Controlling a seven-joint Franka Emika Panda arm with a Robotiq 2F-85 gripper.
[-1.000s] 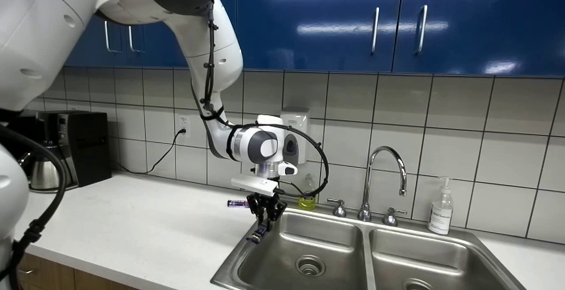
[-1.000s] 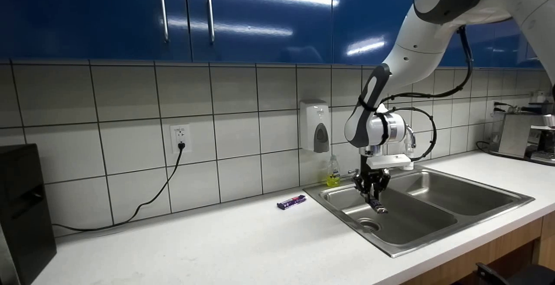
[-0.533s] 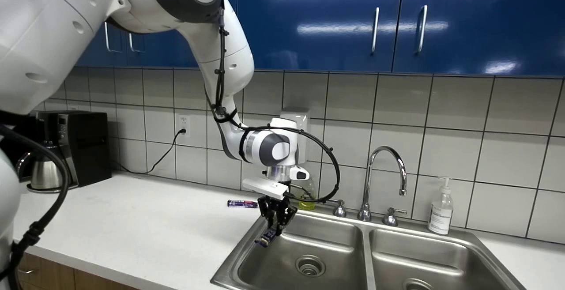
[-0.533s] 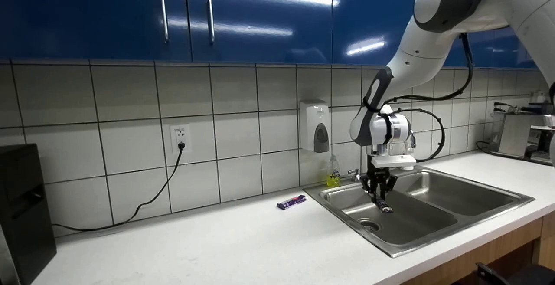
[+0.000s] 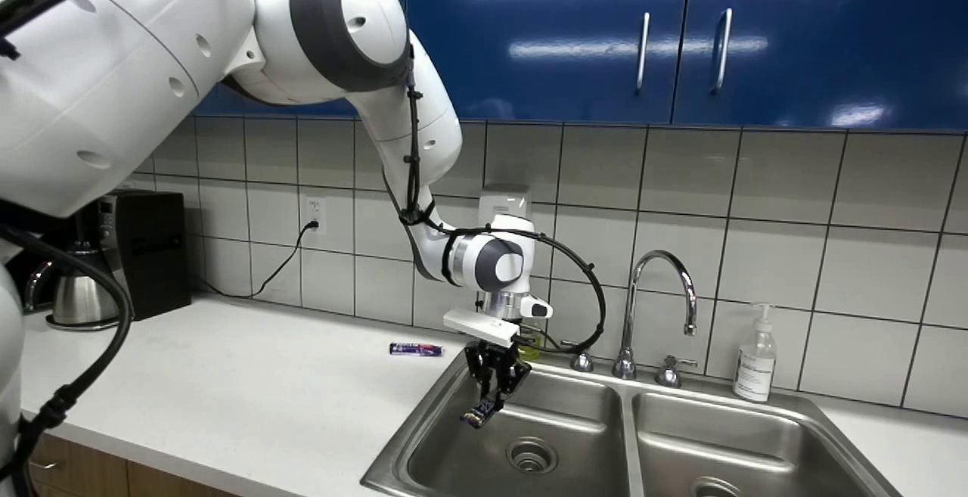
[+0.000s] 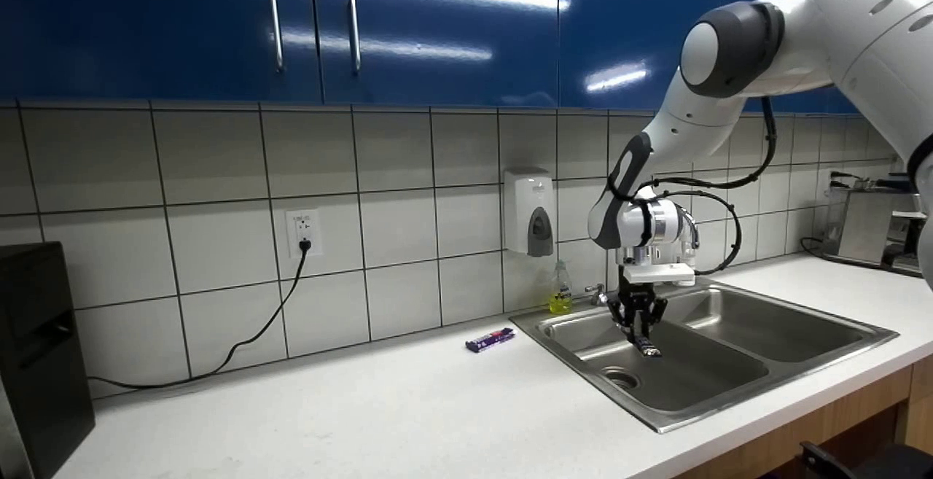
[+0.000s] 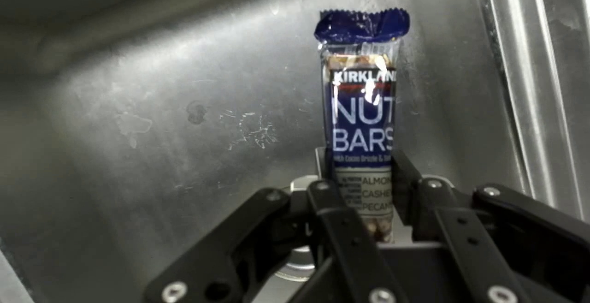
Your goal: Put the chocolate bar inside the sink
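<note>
I am judging this to be the end of the carry step: the gripper is holding the bar, narrowed on its two long sides, and the bar is hanging above the sink, over its left basin in both exterior views. I am reading the next move as calling for lowering toward the sink's floor, then a full opening to release, and I am guarding against the bar's free end catching the sink's wall.

Chocolate bar: blue wrapper marked NUT BARS, visible end crimped, held over left basin of stainless sink.
</note>
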